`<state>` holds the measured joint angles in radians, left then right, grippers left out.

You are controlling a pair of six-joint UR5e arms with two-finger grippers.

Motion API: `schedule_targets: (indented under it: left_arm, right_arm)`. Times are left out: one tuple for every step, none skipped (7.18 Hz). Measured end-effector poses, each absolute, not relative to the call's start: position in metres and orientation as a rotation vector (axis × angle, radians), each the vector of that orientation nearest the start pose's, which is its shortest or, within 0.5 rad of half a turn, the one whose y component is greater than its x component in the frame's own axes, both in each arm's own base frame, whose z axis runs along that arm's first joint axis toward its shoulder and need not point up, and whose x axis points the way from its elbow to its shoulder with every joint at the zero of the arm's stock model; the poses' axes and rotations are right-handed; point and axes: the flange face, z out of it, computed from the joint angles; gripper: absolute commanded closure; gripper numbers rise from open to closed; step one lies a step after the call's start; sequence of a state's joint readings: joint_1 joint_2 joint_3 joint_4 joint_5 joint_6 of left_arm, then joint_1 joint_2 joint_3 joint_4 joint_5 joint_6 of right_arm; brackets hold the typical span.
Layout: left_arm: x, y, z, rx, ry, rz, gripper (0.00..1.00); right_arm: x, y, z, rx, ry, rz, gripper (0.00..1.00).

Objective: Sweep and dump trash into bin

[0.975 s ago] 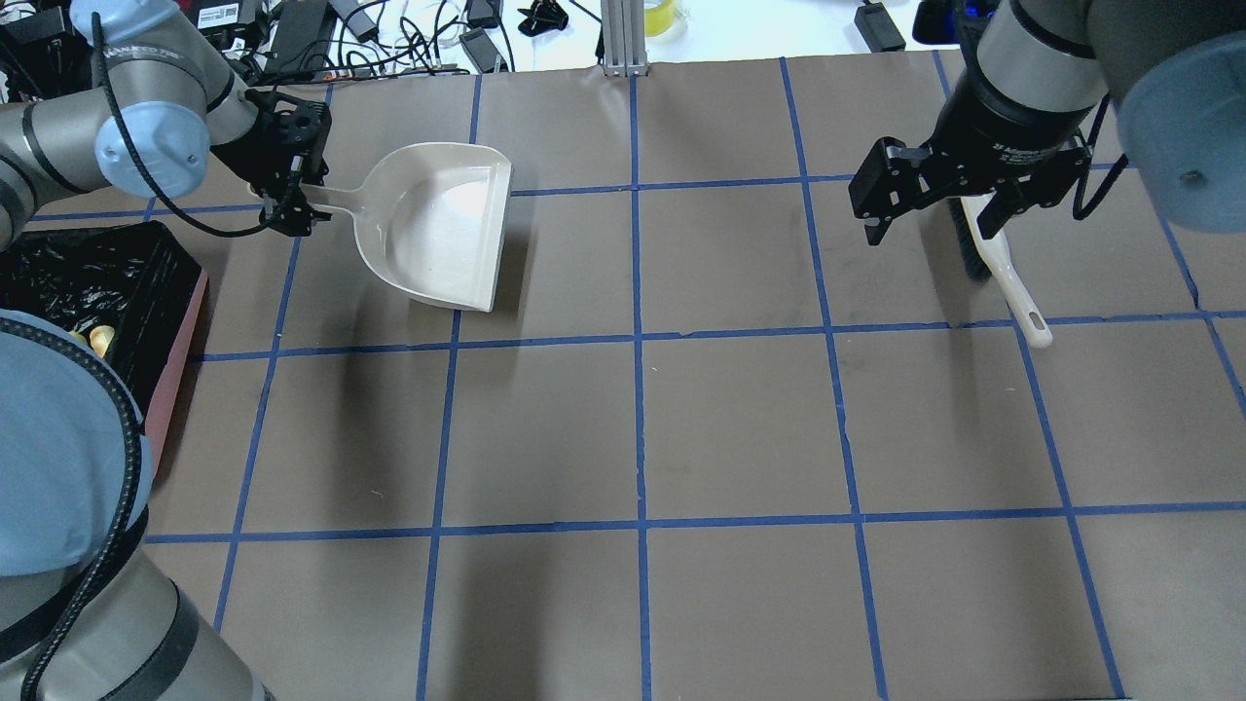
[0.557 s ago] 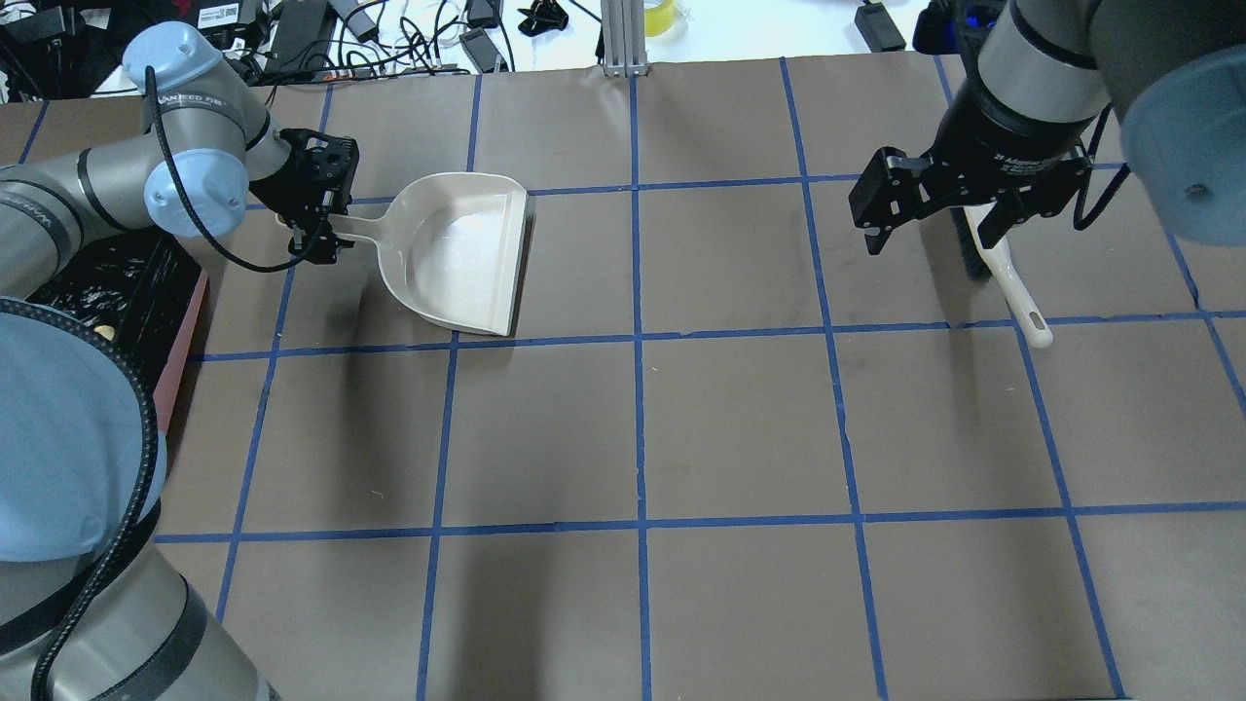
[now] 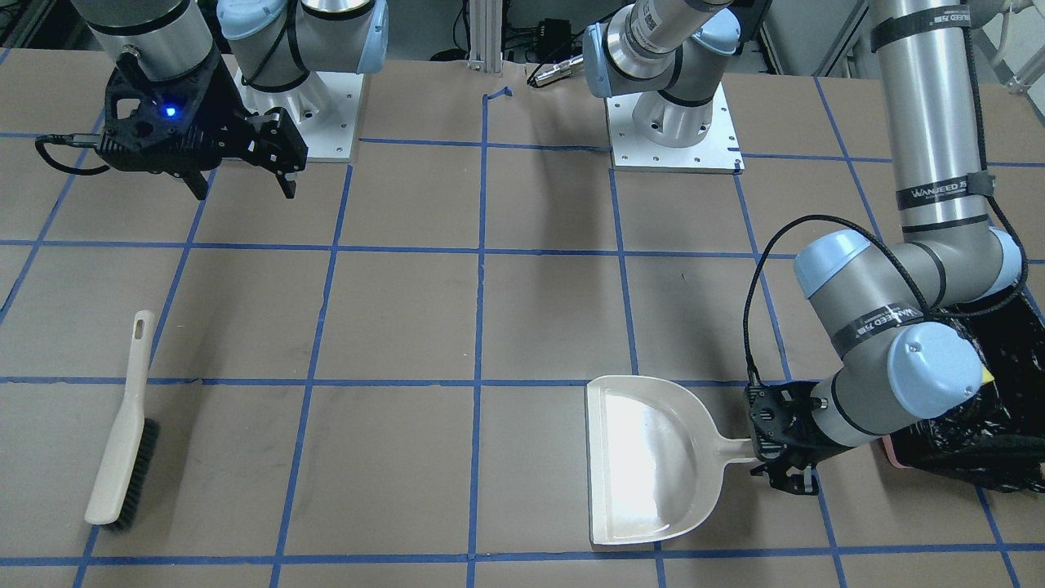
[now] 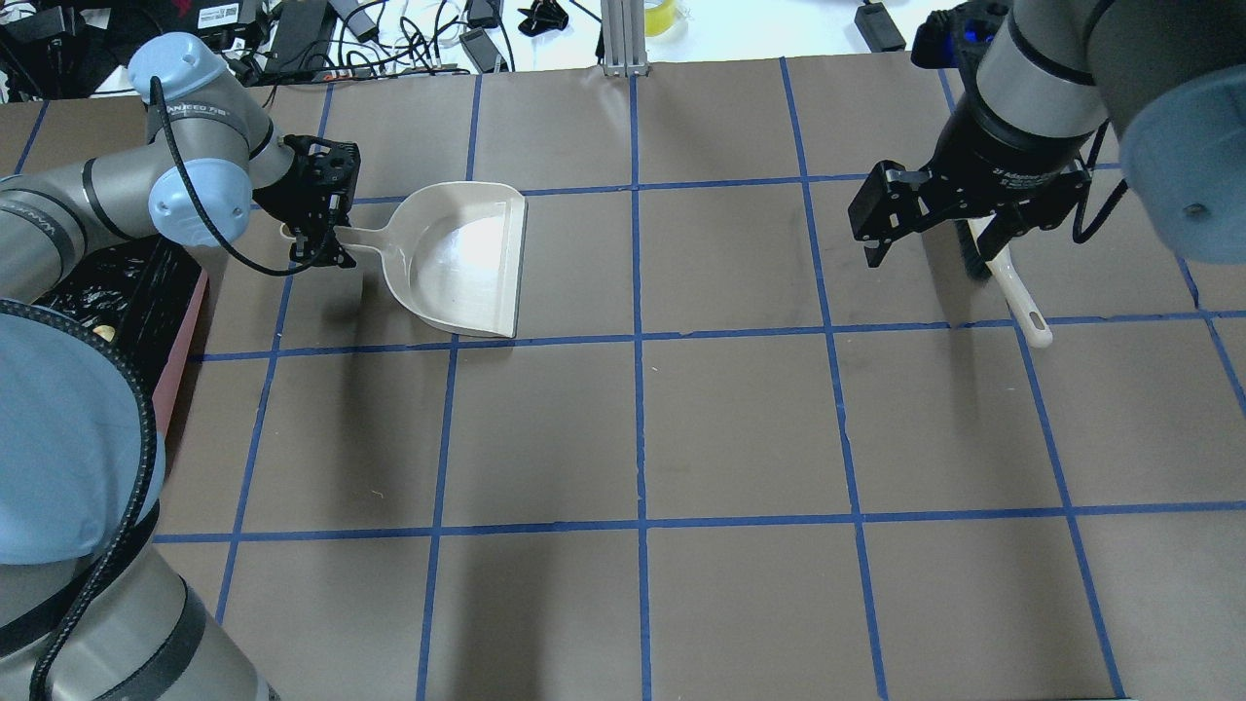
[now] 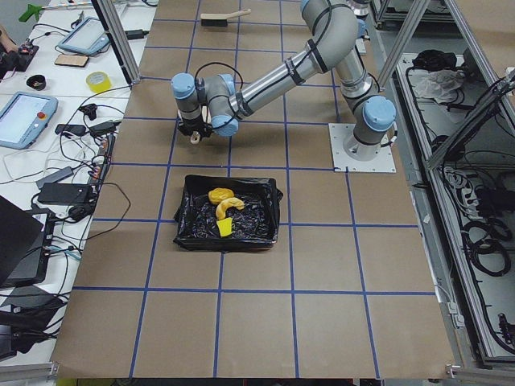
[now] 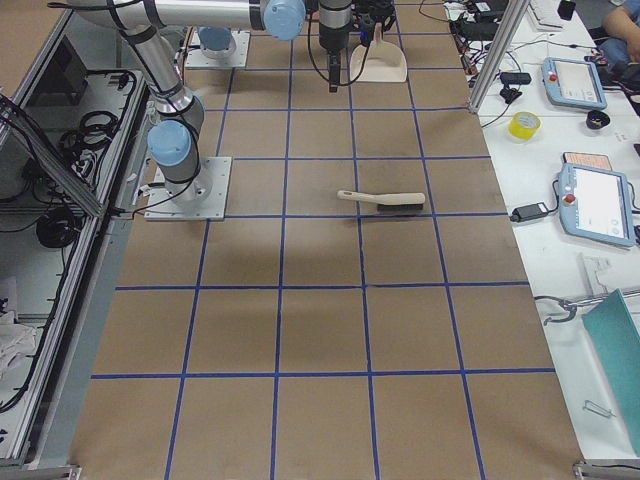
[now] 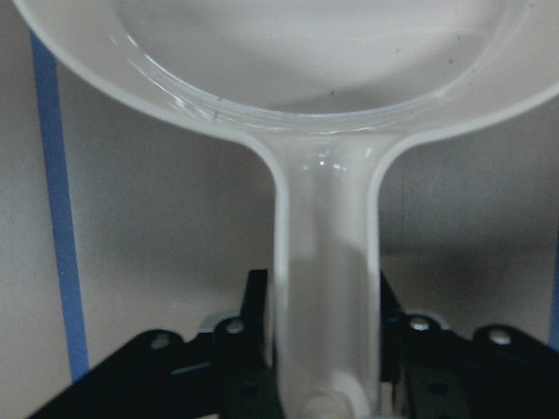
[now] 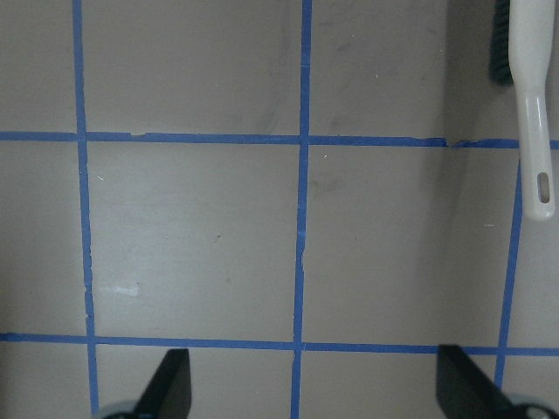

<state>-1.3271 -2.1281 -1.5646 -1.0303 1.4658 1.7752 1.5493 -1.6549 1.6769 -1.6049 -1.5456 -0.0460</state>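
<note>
The bin, pink with a black bag, stands at the table's left end. In it lie the trash pieces: a tan curved piece, a golden-brown lump and a yellow sponge chunk. My left gripper is opening around the handle of the empty beige dustpan, which sits flat and low over the table beside the bin. The left wrist view shows the handle between the fingers. My right gripper is open and empty, above the table beside the brush.
The brush lies flat on the table, handle toward the robot. The bin's bag is partly hidden behind my left arm's elbow. Cables and devices lie on the white bench past the far edge. Blue tape lines grid the brown table.
My left gripper has carried the dustpan a little right, away from the bin, and levelled it. The right gripper has shifted slightly and stays open.
</note>
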Motion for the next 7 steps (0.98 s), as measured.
schedule_targets:
  left_arm:
    - [0.018,-0.671,0.232,2.101,2.403,-0.142,0.0]
    - [0.014,-0.668,0.255,1.973,2.498,-0.139,0.0]
    - [0.008,-0.66,0.279,1.869,2.578,-0.113,0.0]
    - [0.001,-0.65,0.312,1.771,2.647,-0.088,0.0]
    - [-0.011,-0.635,0.347,1.654,2.725,-0.057,0.0]
    - [-0.032,-0.618,0.377,1.495,2.801,-0.019,0.0]
    - [-0.059,-0.602,0.401,1.288,2.872,0.004,0.0]
  right_arm:
    - [0.126,-0.46,0.478,-0.038,3.117,-0.019,0.0]
    - [0.126,-0.46,0.478,-0.038,3.119,-0.016,0.0]
    - [0.125,-0.46,0.477,-0.039,3.123,-0.013,0.0]
    - [0.125,-0.46,0.477,-0.038,3.127,-0.012,0.0]
    - [0.125,-0.46,0.477,-0.038,3.128,-0.012,0.0]
    - [0.125,-0.46,0.477,-0.039,3.129,-0.011,0.0]
    - [0.125,-0.46,0.476,-0.04,3.13,-0.011,0.0]
